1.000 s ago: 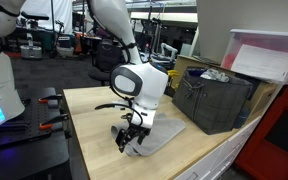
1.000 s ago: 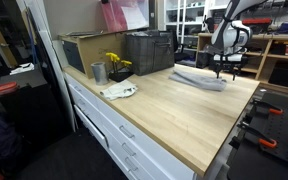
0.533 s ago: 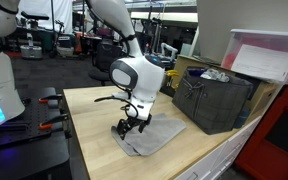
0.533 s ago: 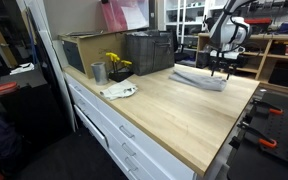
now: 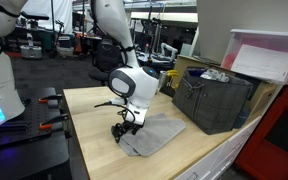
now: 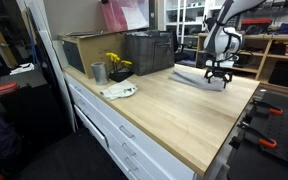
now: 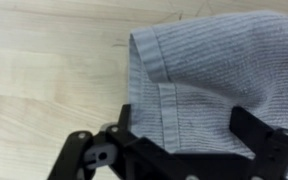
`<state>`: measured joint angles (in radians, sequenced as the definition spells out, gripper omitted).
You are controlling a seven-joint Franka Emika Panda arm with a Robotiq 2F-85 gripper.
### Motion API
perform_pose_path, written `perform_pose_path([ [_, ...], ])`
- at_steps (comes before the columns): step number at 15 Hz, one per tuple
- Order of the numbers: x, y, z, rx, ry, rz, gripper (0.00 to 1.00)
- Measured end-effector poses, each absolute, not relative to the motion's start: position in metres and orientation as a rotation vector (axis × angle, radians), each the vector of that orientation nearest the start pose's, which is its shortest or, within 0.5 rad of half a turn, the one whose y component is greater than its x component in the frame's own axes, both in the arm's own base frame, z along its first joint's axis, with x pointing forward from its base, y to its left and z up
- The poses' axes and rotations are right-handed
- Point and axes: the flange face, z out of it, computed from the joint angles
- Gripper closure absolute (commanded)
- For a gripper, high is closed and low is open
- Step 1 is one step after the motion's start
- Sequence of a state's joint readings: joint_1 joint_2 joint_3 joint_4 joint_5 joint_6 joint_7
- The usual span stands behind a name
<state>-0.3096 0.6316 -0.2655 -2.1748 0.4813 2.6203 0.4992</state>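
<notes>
Two spread, empty jaws of my gripper (image 5: 125, 128) hover over a grey cloth (image 7: 214, 70), which lies flat because the wooden counter (image 5: 89, 105) bears it.

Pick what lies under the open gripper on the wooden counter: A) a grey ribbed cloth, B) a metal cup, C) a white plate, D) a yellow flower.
A: the wrist view shows the gripper with jaws spread over a grey ribbed cloth, one corner folded over, on the wooden counter.
</notes>
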Motion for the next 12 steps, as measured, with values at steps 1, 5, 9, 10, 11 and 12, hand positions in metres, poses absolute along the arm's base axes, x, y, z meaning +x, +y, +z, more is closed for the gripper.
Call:
perform_pose_path([
  [1,0.432,-0.305,0.094,-2.294,2.07,0.195,0.25],
  [5,0.431,-0.304,0.093,-2.312,2.069,0.196,0.47],
  [9,0.437,-0.297,0.094,-2.368,2.03,0.19,0.78],
  [10,0.439,-0.295,0.095,-2.389,2.014,0.19,0.85],
  [11,0.442,-0.292,0.096,-2.416,1.994,0.19,0.94],
  [12,0.446,-0.288,0.097,-2.455,1.964,0.188,0.99],
])
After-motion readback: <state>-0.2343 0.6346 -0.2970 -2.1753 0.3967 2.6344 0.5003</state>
